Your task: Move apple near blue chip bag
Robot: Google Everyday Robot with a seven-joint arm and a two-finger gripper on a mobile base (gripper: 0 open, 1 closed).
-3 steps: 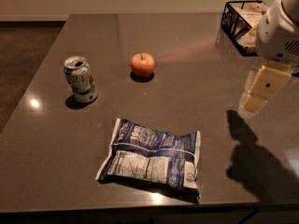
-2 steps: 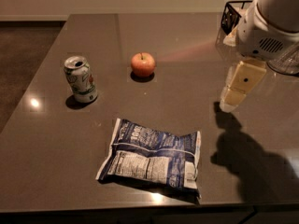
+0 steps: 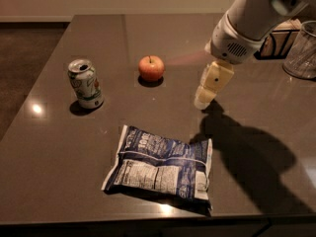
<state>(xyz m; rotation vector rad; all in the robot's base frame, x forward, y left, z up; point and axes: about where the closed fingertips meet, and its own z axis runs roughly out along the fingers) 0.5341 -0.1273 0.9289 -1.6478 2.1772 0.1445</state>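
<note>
The small orange-red apple (image 3: 151, 67) sits upright on the dark table, back of centre. The blue chip bag (image 3: 160, 167) lies flat near the front edge, its white nutrition panel facing up. My gripper (image 3: 207, 94) hangs from the white arm at the upper right, above the table. It is to the right of the apple and behind the bag's right end, touching neither. It holds nothing that I can see.
A green-and-white soda can (image 3: 85, 83) stands left of the apple. A box or basket (image 3: 279, 38) and a clear wire-like cup (image 3: 302, 50) stand at the back right. The table (image 3: 49, 147) has its left edge beside the dark floor.
The arm and gripper have swung left and slightly back, from the right edge towards the table's middle, closer to the apple. Apple, bag and can have not moved.
</note>
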